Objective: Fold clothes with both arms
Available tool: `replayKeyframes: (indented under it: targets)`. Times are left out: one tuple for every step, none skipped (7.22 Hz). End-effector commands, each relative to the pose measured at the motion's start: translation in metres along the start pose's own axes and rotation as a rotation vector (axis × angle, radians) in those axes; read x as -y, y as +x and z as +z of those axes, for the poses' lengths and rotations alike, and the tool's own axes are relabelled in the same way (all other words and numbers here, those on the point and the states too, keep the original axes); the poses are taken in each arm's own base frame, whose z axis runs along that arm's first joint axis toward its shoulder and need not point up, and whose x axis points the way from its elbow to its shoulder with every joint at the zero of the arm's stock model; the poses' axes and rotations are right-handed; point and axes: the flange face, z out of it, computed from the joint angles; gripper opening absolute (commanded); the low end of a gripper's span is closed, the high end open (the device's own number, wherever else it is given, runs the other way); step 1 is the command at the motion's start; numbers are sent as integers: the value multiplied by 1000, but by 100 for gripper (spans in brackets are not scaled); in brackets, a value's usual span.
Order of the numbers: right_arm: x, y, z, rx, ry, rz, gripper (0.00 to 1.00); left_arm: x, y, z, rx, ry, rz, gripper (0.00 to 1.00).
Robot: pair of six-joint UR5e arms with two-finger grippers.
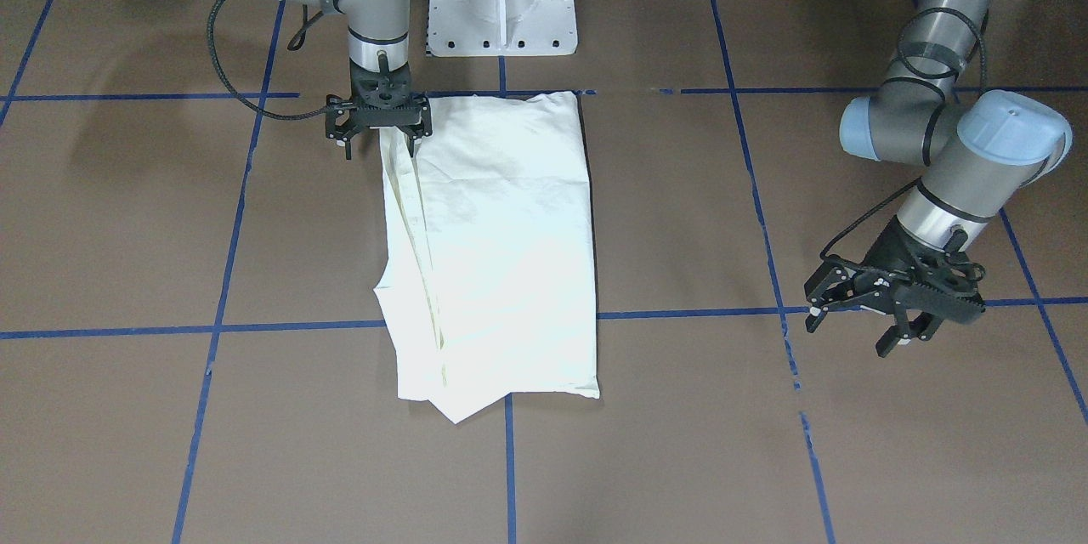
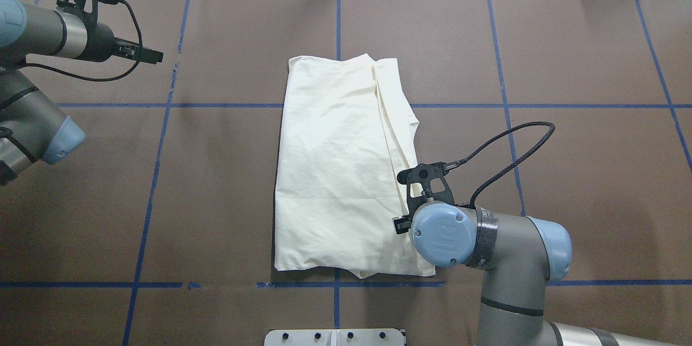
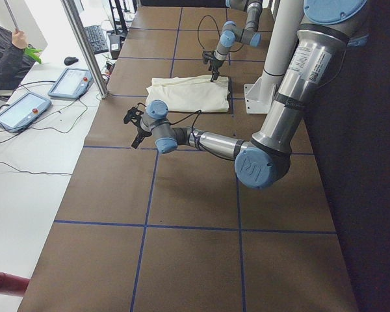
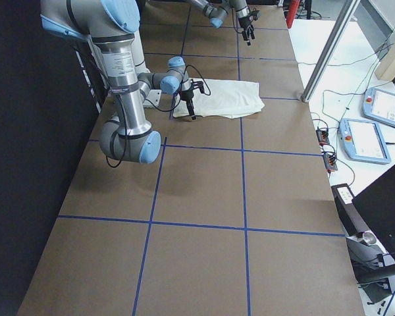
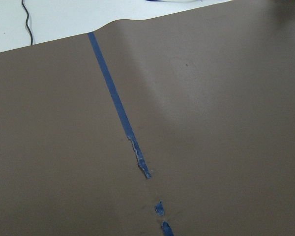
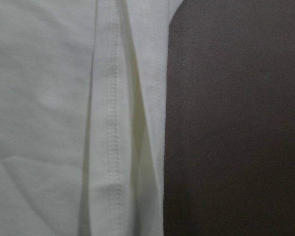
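A brown table (image 2: 594, 173) marked into squares by blue tape (image 2: 157, 173) appears in every view.

The left gripper (image 1: 858, 330) hangs over bare table with its fingers spread and nothing between them. Its wrist view shows only table, tape, and a white surface with a cable beyond the table's edge. From this gripper the shirt (image 2: 335, 173) lies well off to its right, with a little under a full tape square between them.

The shirt is at the table's middle, plain side up, already folded into a broad rectangle. Its long axis runs straight away from the robot, and the near short end lies just in front of the base (image 1: 501, 0). Loose layers are stacked along the edge on the robot's right, and they splay out at the far end.

The right gripper (image 1: 380, 144) points straight down over that layered edge, close to the shirt's near corner. Its fingers are spread and hold nothing. The hem (image 6: 110, 123) lies directly beneath it, with bare table just to its right. I cannot tell whether the tips touch the cloth.

The right arm is by far the nearer. A fold across the long axis would probably need a grip at both corners of one short end, so the left arm would have to travel right to the other corner.
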Motion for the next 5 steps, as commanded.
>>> replayKeyframes:
  targets:
    - [23,32,10,-51,-19,-18,100,-1,2,0,-2,-1,0,100]
    - [21,57,24,-92,-31,-10,100,0,3,-1,-6,2,-18,100]
    - [30,77,27,-110,-32,0,100,0,5,-1,-8,2,-20,100]
    - [48,92,24,-105,-43,2,100,-1,5,0,-8,-1,-20,100]
    - [73,108,16,-90,-32,7,100,0,7,-1,-11,3,-19,100]
